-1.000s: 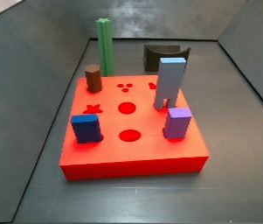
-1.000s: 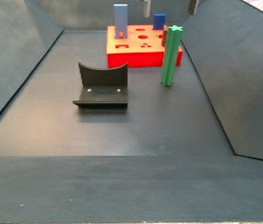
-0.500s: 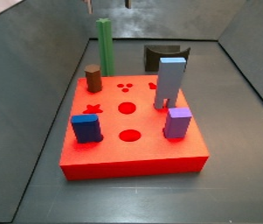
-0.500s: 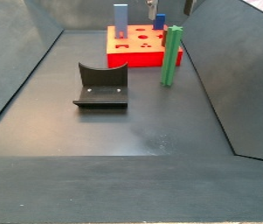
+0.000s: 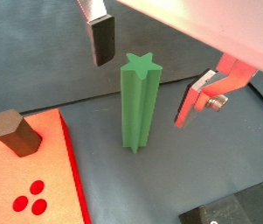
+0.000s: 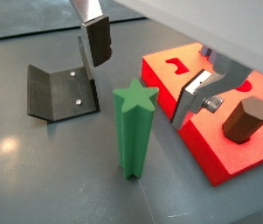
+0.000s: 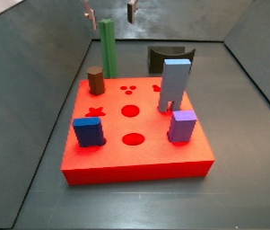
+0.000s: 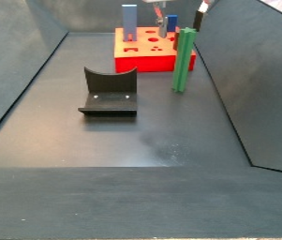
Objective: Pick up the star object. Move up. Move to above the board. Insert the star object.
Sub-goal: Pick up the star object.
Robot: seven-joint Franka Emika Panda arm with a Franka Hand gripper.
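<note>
- Nearest the wrist cameras, the gripper point(image 5: 155, 63) hangs above the star object point(image 5: 138, 105) with its jaws spread wide and nothing between them; one dark-padded finger point(image 5: 100, 38) and one silver finger point(image 6: 197, 94) flank the rod's top in both wrist views.
- Just below, the star object stands upright on the dark floor, beside the board point(image 6: 221, 140) but not on it. It is a tall, thin green rod with a five-pointed star section and smooth, slightly glossy ridged sides.
- It looks like stiff, light moulded plastic; being tall on a small foot, it would likely tip if nudged. A grip near the top, with the pads pressed across opposite ridges or flats, seems soundest, since pointed ridges could let it twist.
- Beside it, the board is a flat red block with a matte top and cut holes; a brown hexagonal peg point(image 6: 245, 118) stands in it.
- Farther off in a side view, a blue block point(image 7: 89, 132), a purple block point(image 7: 183, 127) and a grey-blue pillar point(image 7: 176, 86) rise from the board.
- Beyond, the fixture point(image 6: 58, 90) rests on the floor.
</note>
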